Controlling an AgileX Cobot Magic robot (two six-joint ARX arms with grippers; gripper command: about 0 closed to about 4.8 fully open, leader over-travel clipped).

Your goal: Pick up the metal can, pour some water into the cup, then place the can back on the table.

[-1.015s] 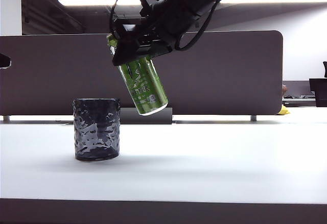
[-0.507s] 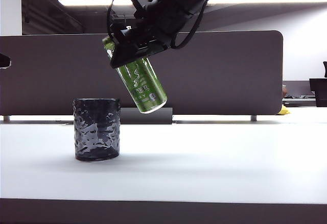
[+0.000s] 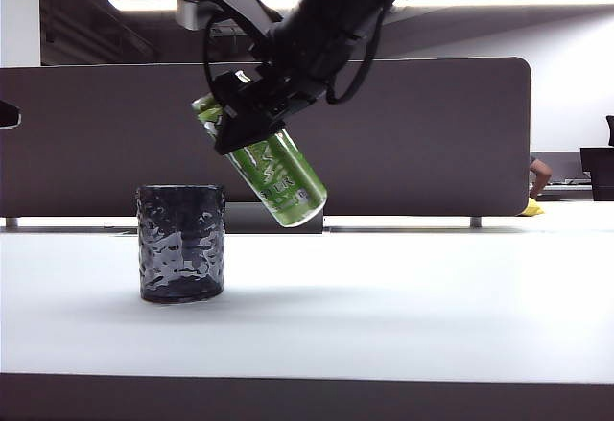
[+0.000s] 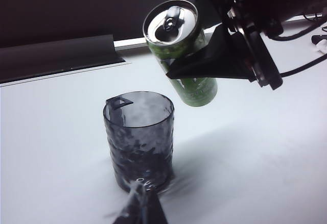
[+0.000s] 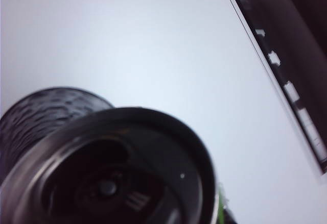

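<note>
My right gripper point(image 3: 251, 119) is shut on the metal can point(image 3: 276, 174) near its top and holds it tilted in the air. The can's top points up and left, just above and right of the cup point(image 3: 182, 244). The dimpled dark cup stands on the white table point(image 3: 403, 306). From the left wrist view I see the can's top with its tab point(image 4: 171, 22), the right gripper point(image 4: 219, 55) and the cup point(image 4: 139, 137) below. No water shows. My left gripper point(image 4: 143, 203) is well above the table, fingers together. In the right wrist view a dark round end of the can point(image 5: 107, 178) fills the foreground.
A dark grey partition panel point(image 3: 432, 133) runs along the back of the table. A small yellow object point(image 3: 531, 208) lies far right behind it. The table's dark front edge point(image 3: 307, 397) is nearest the exterior camera.
The right gripper has sunk a little and rolled. The can now leans further over, with its lower end swung to the right. The cup has not moved.
</note>
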